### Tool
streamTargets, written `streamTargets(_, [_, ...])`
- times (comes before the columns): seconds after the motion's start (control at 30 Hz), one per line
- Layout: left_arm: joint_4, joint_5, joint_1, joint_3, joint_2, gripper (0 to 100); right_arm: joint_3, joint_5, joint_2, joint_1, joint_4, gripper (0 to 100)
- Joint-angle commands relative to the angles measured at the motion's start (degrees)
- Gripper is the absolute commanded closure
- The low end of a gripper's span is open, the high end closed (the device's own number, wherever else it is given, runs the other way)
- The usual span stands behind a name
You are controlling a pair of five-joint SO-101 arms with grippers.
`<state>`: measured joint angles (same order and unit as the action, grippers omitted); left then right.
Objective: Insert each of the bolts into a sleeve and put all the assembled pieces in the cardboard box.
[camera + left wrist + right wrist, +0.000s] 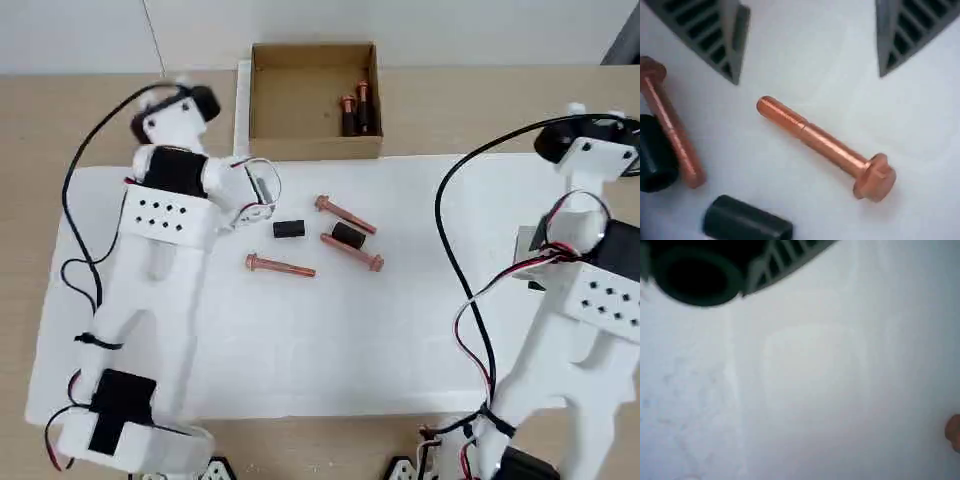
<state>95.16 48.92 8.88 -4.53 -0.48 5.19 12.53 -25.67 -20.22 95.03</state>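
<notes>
A copper bolt [825,145] lies loose on the white mat [330,340], just beyond the tips of my open left gripper [809,77]. That same bolt [280,266] is nearest the front; my left gripper [258,195] hangs over the mat's back left. A loose black sleeve [289,229] lies beside it. Two more bolts [345,214] [352,252] flank a second sleeve [348,235]. The cardboard box [270,100] holds two assembled pieces [355,110]. My right arm [580,260] stands at the right edge, with a black sleeve held in its gripper [695,275] over bare mat.
The box sits at the back edge of the mat, on the tan table [60,120]. Cables loop beside both arms. A copper bit [954,432] shows at the edge of the right wrist view. Free mat lies between the two arms toward the front.
</notes>
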Motion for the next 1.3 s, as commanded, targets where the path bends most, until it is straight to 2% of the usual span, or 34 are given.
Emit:
streamTargets(0.0, [-0.09, 14.42, 0.0, 2.68, 2.73, 83, -0.18, -0.79, -2.33, 0.4, -0.31, 99.5])
streamTargets(0.07, [-1.23, 16.97, 0.0, 3.03, 6.07, 83, -0.18, -0.79, -2.33, 0.4, -0.31, 99.5])
streamTargets(0.37, [-7.21, 20.04, 0.09, 2.86, 18.2, 83, -0.18, -0.88, -2.33, 0.4, -0.31, 99.5])
streamTargets(0.6, [-10.2, 21.8, 0.35, 2.95, 18.99, 83, -0.18, -0.88, -2.33, 0.4, -0.4, 99.5])
streamTargets(0.73, [-9.76, 22.24, 3.25, 3.12, 18.99, 83, -0.18, -0.88, -2.24, 0.4, -0.48, 99.5])
streamTargets(0.9, [-9.85, 26.29, 6.42, 3.21, 18.99, 83, -0.18, -0.88, -2.24, 0.4, -0.57, 99.5])
streamTargets(1.27, [-9.93, 26.64, 6.15, 3.21, 19.08, 83, -0.18, -0.88, -2.33, 0.4, -0.57, 99.5])
